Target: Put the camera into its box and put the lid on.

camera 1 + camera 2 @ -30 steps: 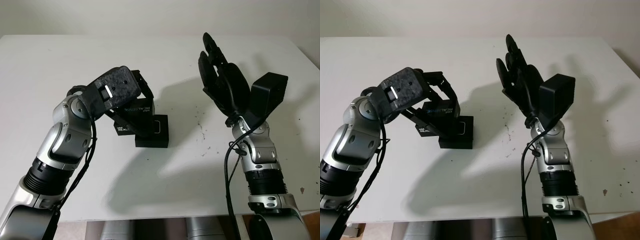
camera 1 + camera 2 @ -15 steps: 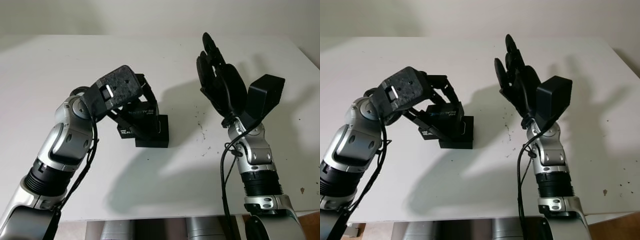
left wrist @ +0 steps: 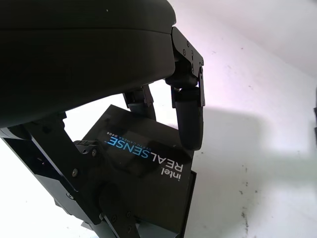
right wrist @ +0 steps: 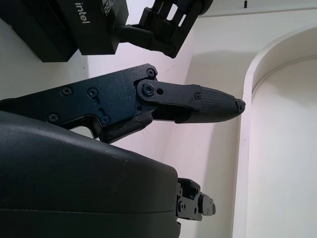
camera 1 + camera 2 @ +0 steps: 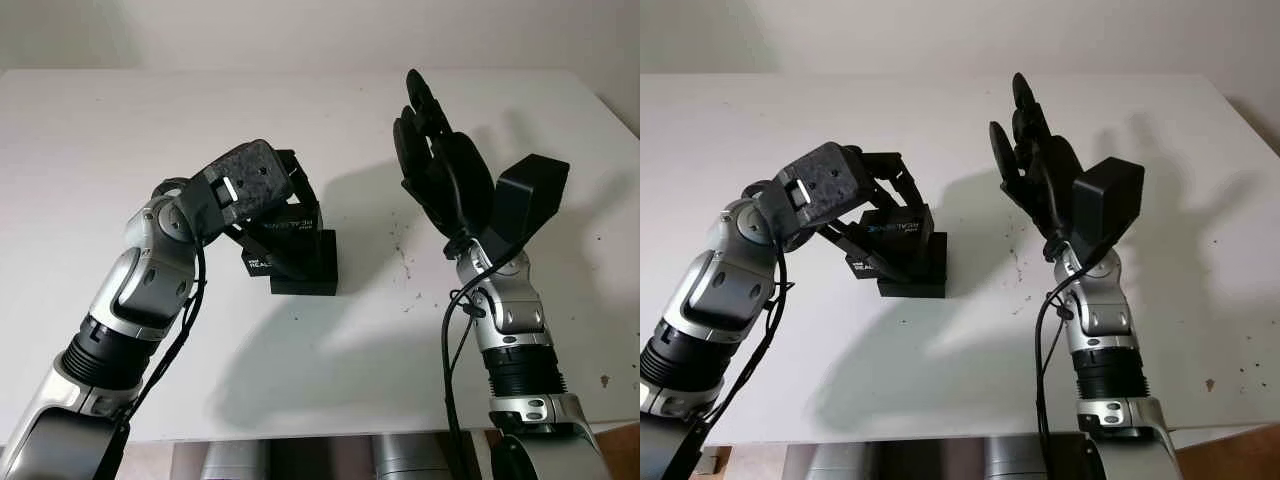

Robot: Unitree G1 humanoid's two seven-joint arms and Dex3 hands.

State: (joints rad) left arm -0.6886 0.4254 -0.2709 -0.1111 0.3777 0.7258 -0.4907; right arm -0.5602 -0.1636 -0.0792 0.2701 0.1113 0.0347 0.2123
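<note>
My left hand point(image 5: 280, 205) is shut on the black lid point(image 5: 290, 224) printed "intel REALSENSE". It holds the lid tilted over the black box point(image 5: 308, 282), which stands on the white table point(image 5: 120, 130) at the centre. One corner of the lid juts out past the box's left side. In the left wrist view my fingers point(image 3: 189, 121) clamp the lid point(image 3: 143, 163) from its edges. The lid hides the inside of the box, so I cannot see the camera. My right hand point(image 5: 432, 140) is open and raised upright to the right of the box, well apart from it.
Small dark specks point(image 5: 405, 270) mark the table between the box and my right arm. A black camera mount point(image 5: 530, 200) sticks out at my right wrist. The table's front edge point(image 5: 330, 430) runs close below both arms.
My left hand has carried the lid to the right and down over the box. The box's opening, visible a second ago, is now covered. The right hand has barely moved.
</note>
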